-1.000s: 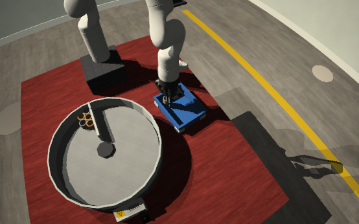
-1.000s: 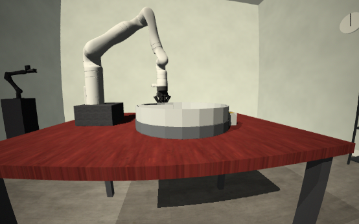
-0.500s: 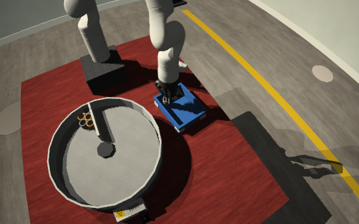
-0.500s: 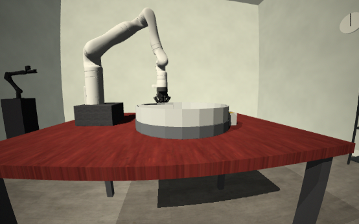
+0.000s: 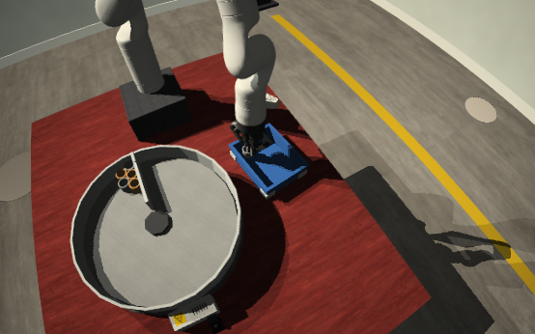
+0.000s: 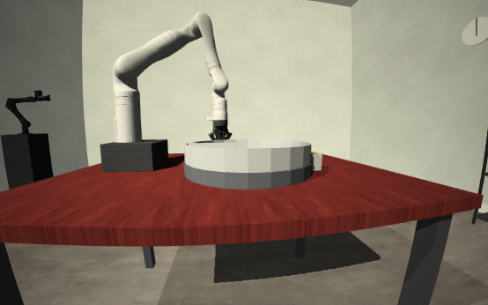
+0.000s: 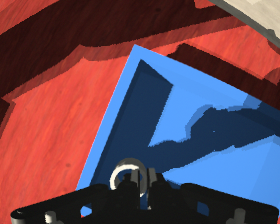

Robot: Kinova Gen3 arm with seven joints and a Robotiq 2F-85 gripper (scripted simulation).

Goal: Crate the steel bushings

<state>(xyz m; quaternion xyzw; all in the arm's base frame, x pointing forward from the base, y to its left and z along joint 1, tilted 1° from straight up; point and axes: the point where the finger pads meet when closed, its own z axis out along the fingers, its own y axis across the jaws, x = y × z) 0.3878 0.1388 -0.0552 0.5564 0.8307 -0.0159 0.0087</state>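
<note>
My gripper (image 5: 248,151) hangs just above the far-left side of the blue crate (image 5: 268,159). It is shut on a steel bushing (image 7: 127,177), a pale ring seen between the fingertips in the wrist view, over the crate's inner floor (image 7: 211,143). The crate looks empty inside. On the turning table (image 5: 155,227), a cluster of bushings (image 5: 127,179) lies at the far left against the divider wall: orange ones and pale steel-coloured ones, touching each other. In the exterior view the gripper (image 6: 220,135) sits behind the turning table's rim (image 6: 247,163), and the crate is hidden.
The arm's black base block (image 5: 154,110) stands behind the turning table. A grey divider (image 5: 148,180) runs from the table's rim to its hub (image 5: 157,223). A small white control box (image 5: 194,313) sits at the table's front edge. The red table top (image 5: 309,251) ends to the right.
</note>
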